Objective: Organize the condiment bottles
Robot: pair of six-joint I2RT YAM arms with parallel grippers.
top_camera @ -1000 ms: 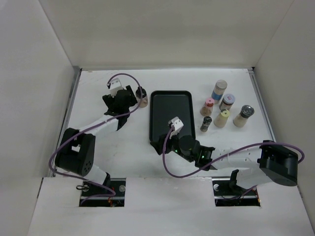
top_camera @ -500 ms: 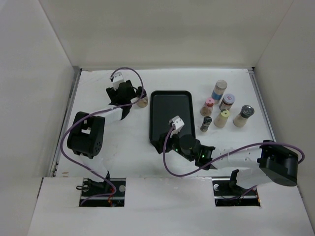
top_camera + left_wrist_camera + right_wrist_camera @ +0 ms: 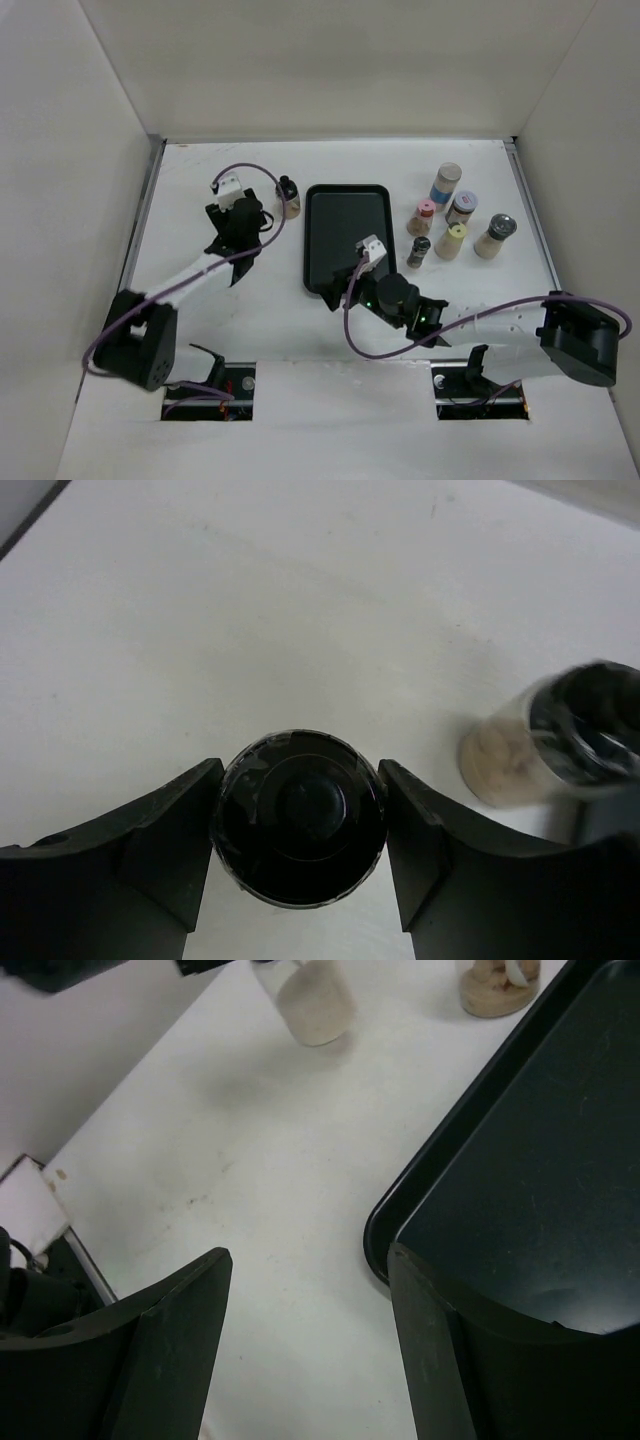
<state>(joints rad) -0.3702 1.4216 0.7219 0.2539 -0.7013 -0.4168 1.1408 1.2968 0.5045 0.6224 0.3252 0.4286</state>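
Black-capped bottle (image 3: pixel 300 825) clamped in left gripper (image 3: pixel 300 780), second bottle (image 3: pixel 555 735) just beside

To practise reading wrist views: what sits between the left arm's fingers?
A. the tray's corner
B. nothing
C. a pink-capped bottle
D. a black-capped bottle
D: the left wrist view shows a small round black-capped bottle wedged between the left gripper's two black fingers.

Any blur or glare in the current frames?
Left wrist: held bottle sharp, second bottle at right smeared by blur. Right wrist: tray crisp, only soft shadows. Top external: even light, no glare.
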